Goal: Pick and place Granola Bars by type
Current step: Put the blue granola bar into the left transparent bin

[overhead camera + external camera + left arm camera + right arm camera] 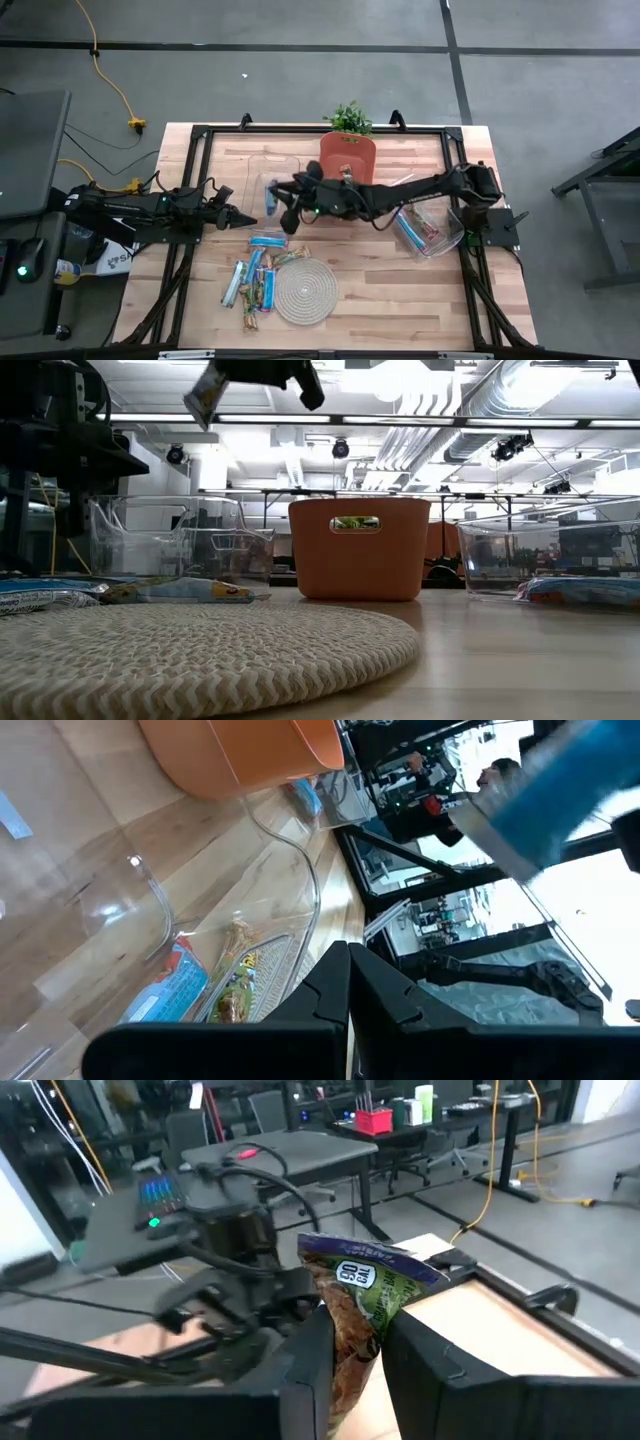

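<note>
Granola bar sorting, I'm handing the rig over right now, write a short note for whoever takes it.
Right gripper: shut on a green-brown granola bar, held high above the left clear bin.
Left gripper: shut, empty, low beside that bin.
Done: a few bars lie in the right clear bin.
Left: drop the held bar, then sort the loose bars piled next to the woven mat. The orange basket has a plant behind it; whether it holds bars can't be seen.
</note>
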Action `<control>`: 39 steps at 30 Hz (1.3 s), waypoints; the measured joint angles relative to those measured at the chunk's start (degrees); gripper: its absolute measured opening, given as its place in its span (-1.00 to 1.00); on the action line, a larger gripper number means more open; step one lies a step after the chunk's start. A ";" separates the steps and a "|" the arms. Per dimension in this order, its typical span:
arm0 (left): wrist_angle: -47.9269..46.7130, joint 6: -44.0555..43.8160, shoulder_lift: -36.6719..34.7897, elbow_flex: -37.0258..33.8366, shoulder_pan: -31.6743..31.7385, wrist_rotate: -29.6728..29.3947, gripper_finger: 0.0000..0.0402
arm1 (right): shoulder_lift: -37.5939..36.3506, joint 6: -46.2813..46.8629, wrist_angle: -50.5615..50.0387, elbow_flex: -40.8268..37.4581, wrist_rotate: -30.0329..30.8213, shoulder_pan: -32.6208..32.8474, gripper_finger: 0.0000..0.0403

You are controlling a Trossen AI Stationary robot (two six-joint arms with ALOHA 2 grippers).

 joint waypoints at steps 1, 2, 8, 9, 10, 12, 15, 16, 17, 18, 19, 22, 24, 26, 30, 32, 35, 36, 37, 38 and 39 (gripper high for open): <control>-0.01 0.00 0.00 0.00 0.00 0.00 -1.00 | 0.00 -0.78 -0.11 0.00 -0.64 -0.73 -0.67; 0.00 0.00 0.00 0.00 -0.01 0.00 -1.00 | 0.00 -1.42 -0.09 0.00 -1.40 -1.44 -0.67; 0.00 1.44 0.00 0.00 0.00 -0.01 -1.00 | 0.00 -2.03 -0.21 0.00 -6.14 -6.16 -0.67; 0.00 2.23 0.00 0.00 -0.01 -0.02 -1.00 | 0.00 -2.00 -0.36 0.00 -7.13 -6.93 -0.67; 0.01 2.66 0.00 0.00 0.00 -0.02 -1.00 | 0.00 -1.93 -0.57 0.00 -8.10 -7.64 -0.67; 0.02 2.87 0.01 0.00 -0.01 -0.02 -1.00 | 0.02 -1.87 -1.12 0.00 -10.41 -9.03 -0.67; 0.02 2.93 0.00 0.00 -0.01 -0.02 -1.00 | 0.02 -1.85 -2.06 0.00 -14.06 -10.73 -0.67; 0.02 2.95 0.00 0.00 -0.01 -0.02 -1.00 | 0.02 -1.84 -2.50 0.00 -15.12 -11.14 -0.67; 0.02 2.99 0.00 0.00 0.00 -0.02 -1.00 | 0.03 -1.86 -3.07 0.00 -16.02 -11.47 -0.67; 0.01 2.99 0.00 0.00 -0.01 -0.02 -1.00 | 0.04 -1.90 -3.68 0.00 -16.64 -11.73 -0.67; 0.02 3.08 0.01 0.00 0.00 -0.02 -1.00 | 0.26 -1.91 -4.03 0.00 -17.15 -11.92 -0.67; 0.02 4.38 0.01 0.00 -0.01 -0.03 -1.00 | 1.29 -1.91 -4.48 0.00 -18.30 -12.45 -0.67; 0.02 4.42 0.00 0.00 0.01 -0.04 -1.00 | 2.65 -1.67 -3.24 0.00 -19.07 -12.52 -0.67; 0.07 4.46 0.00 0.00 -0.01 -0.07 -1.00 | 4.30 -0.57 -2.56 0.00 -19.86 -12.50 -0.67; 0.07 4.76 0.00 0.00 0.01 -0.07 -1.00 | 7.25 2.24 -2.22 -0.07 -20.50 -12.30 -0.67; 0.07 5.31 0.01 0.00 -0.01 -0.04 -1.00 | 8.20 3.67 -2.01 -0.07 -20.55 -12.28 -0.67; 0.07 5.40 0.00 0.00 -0.01 0.00 -1.00 | 8.83 5.45 -2.26 -0.09 -20.49 -12.30 -0.67; 0.07 5.40 0.02 0.00 -0.01 0.00 -1.00 | 8.83 5.91 -2.51 -0.09 -20.48 -12.30 -0.67; 0.07 5.40 0.00 0.00 -0.01 0.00 -1.00 | 8.83 6.14 -2.96 -0.08 -20.48 -12.30 -0.67; 0.07 5.39 0.00 0.00 0.00 0.00 -1.00 | 8.81 6.43 -3.77 -0.07 -20.46 -12.30 -0.67; 0.07 5.40 0.02 0.00 0.01 0.02 -1.00 | 8.81 7.05 -4.73 -0.07 -20.47 -12.30 -0.67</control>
